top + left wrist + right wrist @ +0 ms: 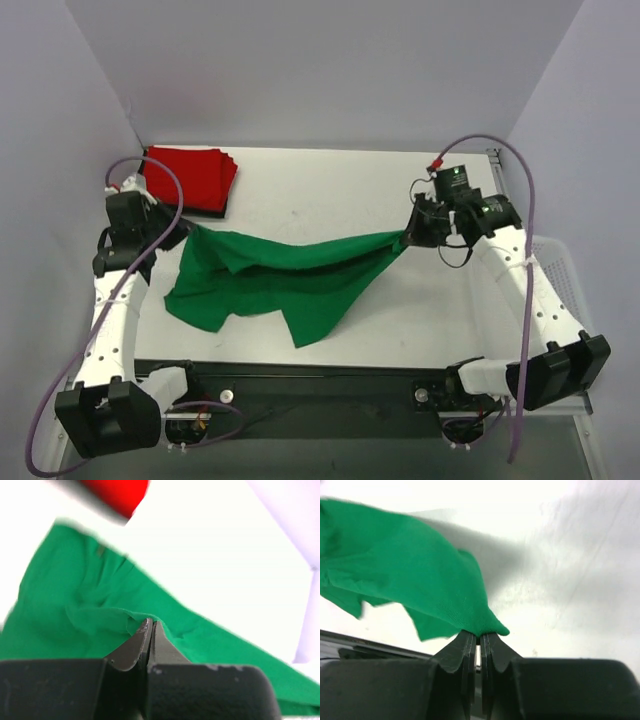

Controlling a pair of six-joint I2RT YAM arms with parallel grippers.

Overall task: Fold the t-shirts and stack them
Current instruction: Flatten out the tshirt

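Observation:
A bright green t-shirt hangs stretched between my two grippers above the white table, its lower part drooping onto the surface. My left gripper is shut on the shirt's left end; in the left wrist view the closed tips pinch green cloth. On the right end my right gripper is shut too, its tips clamping a corner of the green fabric. A folded red t-shirt lies on a black one at the back left corner; its red edge shows blurred in the left wrist view.
A white mesh basket stands on the table's right side. Pale walls close in the back and both sides. The black front rail with both arm bases runs along the near edge.

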